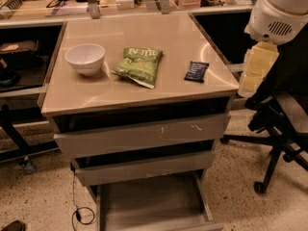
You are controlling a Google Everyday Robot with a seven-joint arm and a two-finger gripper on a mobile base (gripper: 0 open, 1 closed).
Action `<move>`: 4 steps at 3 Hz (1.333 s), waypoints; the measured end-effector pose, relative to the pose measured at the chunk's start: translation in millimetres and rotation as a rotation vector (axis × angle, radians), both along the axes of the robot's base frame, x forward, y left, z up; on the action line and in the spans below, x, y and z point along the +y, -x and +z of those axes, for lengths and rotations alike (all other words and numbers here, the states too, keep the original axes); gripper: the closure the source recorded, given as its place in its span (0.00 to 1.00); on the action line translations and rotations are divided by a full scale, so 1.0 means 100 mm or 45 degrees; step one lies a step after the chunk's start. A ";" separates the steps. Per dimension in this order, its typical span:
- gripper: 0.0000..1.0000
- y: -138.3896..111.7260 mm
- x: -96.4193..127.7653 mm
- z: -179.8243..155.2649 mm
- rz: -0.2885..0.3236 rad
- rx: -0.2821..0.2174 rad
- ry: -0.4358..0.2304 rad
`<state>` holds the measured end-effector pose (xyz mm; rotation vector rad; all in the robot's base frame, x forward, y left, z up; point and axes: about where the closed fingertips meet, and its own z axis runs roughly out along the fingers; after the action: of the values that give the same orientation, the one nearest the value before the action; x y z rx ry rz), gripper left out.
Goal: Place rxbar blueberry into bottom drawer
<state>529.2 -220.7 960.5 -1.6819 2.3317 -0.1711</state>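
The rxbar blueberry (pixel 196 71), a small dark navy bar, lies flat on the cabinet top near its right edge. The bottom drawer (pixel 153 207) is pulled out below the two upper drawers, and its plain floor shows nothing in it. My arm comes in from the upper right with a white housing (pixel 281 11). My gripper (pixel 257 69), a pale yellow part, hangs beside the cabinet's right edge, to the right of the bar and apart from it.
A green chip bag (pixel 139 65) lies mid-top and a white bowl (pixel 85 57) at the left. The two upper drawers (pixel 144 136) stand slightly ajar. A black office chair (pixel 279 129) stands at the right. A cable (pixel 79 211) lies on the floor.
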 end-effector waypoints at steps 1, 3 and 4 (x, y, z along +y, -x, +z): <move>0.00 -0.02 0.01 0.01 0.003 -0.014 -0.004; 0.00 -0.59 0.14 -0.29 -0.024 -0.027 -0.022; 0.00 -1.21 0.21 -0.71 -0.029 0.017 -0.002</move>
<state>650.3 -200.1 889.3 -1.6616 2.3605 -0.1626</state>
